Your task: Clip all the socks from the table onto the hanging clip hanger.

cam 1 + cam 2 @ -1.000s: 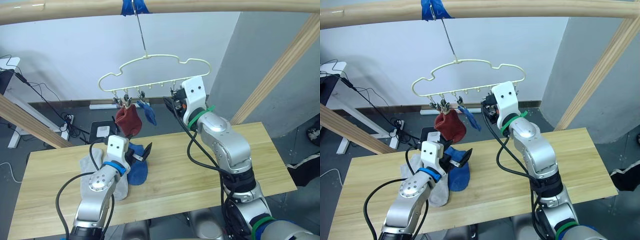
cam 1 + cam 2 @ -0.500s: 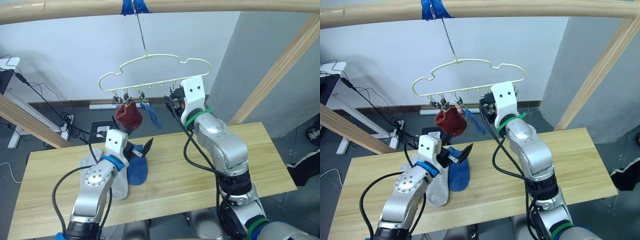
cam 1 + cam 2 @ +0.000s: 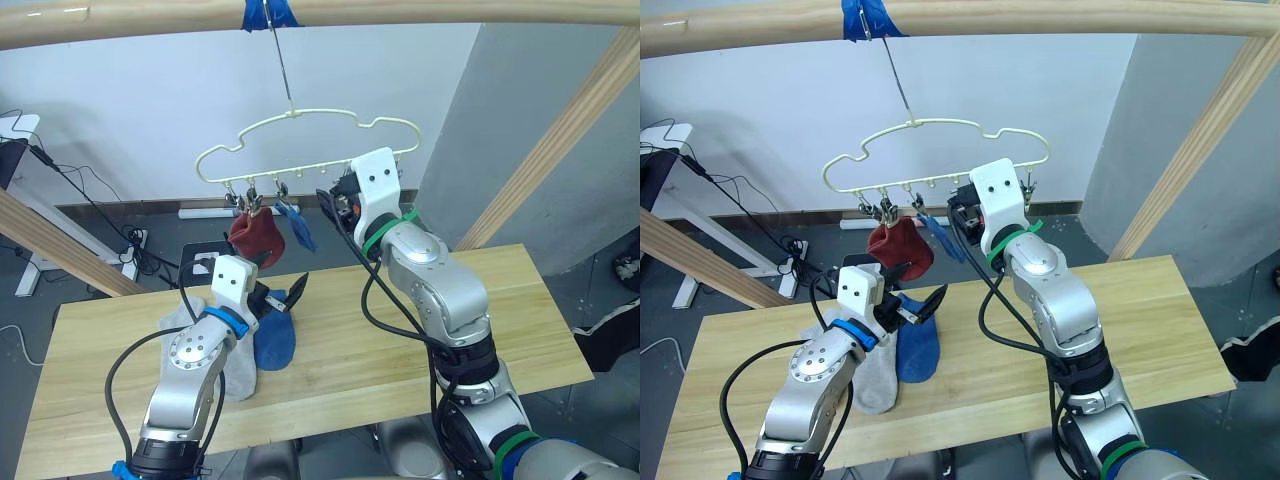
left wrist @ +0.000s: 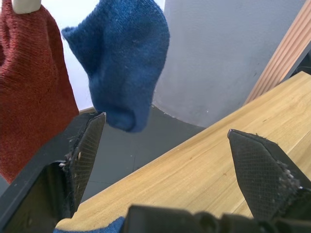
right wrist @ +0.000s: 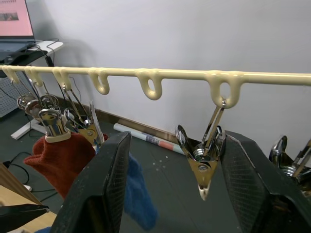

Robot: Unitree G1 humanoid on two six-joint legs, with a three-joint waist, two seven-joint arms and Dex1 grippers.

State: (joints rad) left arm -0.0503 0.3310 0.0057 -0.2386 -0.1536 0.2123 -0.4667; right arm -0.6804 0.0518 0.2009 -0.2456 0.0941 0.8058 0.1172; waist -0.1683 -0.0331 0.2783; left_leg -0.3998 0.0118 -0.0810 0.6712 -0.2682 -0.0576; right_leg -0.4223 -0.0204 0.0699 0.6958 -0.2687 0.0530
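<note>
Hanging from the clip hanger (image 3: 300,150) are a red sock (image 3: 257,236) and a blue sock (image 3: 297,226) (side by side). The right gripper (image 5: 170,194), jaws spread, flanks a metal clip (image 5: 204,162). The left gripper (image 3: 920,303), also spread and empty, hovers over a grey sock (image 3: 872,370) and another blue sock (image 3: 917,350) on the table (image 3: 400,340).
</note>
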